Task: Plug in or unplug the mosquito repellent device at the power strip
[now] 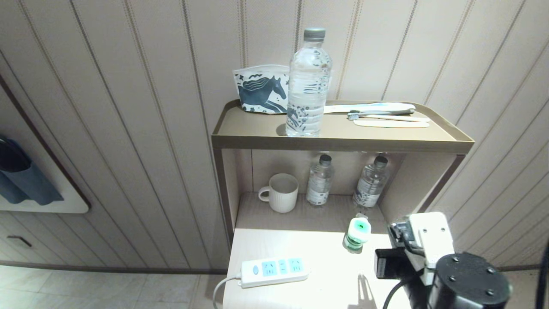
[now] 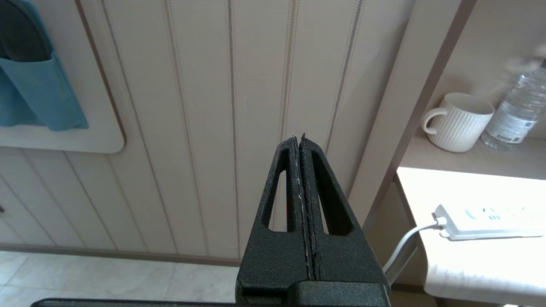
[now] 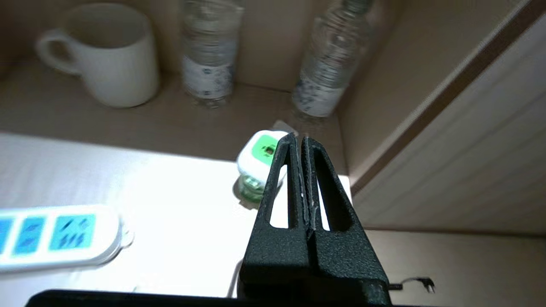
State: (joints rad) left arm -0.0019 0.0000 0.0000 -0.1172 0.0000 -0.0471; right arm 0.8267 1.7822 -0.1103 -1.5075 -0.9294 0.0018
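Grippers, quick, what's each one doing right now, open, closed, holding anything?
Left gripper: closed, empty, off to the side by the wall.
Right gripper: closed, empty, near the mosquito repellent device, not gripping it.

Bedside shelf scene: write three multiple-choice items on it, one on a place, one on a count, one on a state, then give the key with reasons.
1. Where does the small green-and-white plastic mosquito repellent device stand?
A. plugged into the strip
B. on the white surface, apart from the strip
C. on the top tray

2. How many light-blue socket panels does the long white plastic power strip show?
A. one
B. three
C. five

3. How is the right hand?
A. shut on nothing
B. wide open
C. shut on the cream ribbed mug

Key: 1 B, the device stands upright to the right of the strip with bare surface between them. 2 B, three blue panels sit beside the oval button. 3 A, its fingers meet with nothing between, near the device; the mug stands untouched in the niche.
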